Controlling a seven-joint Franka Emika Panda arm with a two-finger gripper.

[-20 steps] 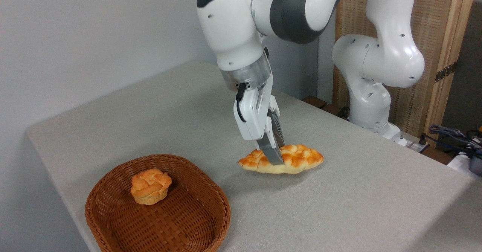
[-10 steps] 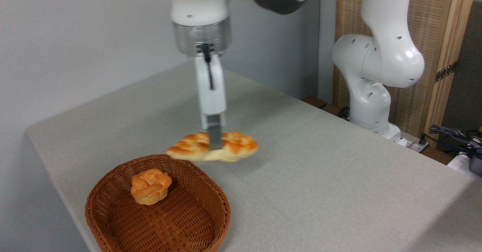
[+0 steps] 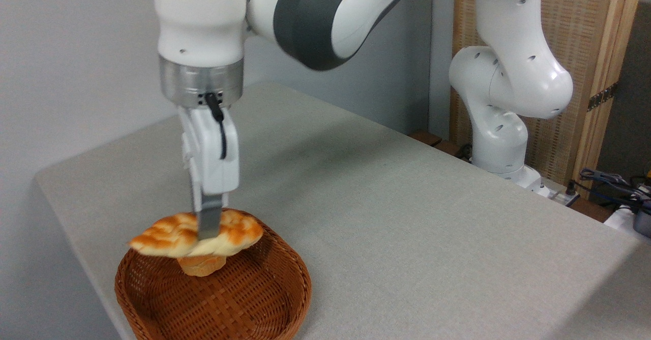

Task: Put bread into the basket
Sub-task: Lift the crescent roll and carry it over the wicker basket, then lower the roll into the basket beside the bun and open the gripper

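Note:
The long braided bread (image 3: 168,236) hangs in the air above the back part of the reddish-brown wicker basket (image 3: 254,299), near the table's front left corner. My gripper (image 3: 207,230) points straight down and is shut on the loaf's middle. One grey finger shows in front of the crust; the other finger is hidden behind the loaf. The loaf sits roughly level, its pale underside showing. It covers most of a small round bun (image 3: 202,266) that lies inside the basket.
The grey table (image 3: 407,218) stretches right and back from the basket. My arm's white base (image 3: 501,142) stands at the table's far right edge, before a wooden screen. Cables (image 3: 610,182) lie at the far right.
The gripper has carried the bread left and toward the front, from the table's middle to above the basket. The loaf now hides most of the bun.

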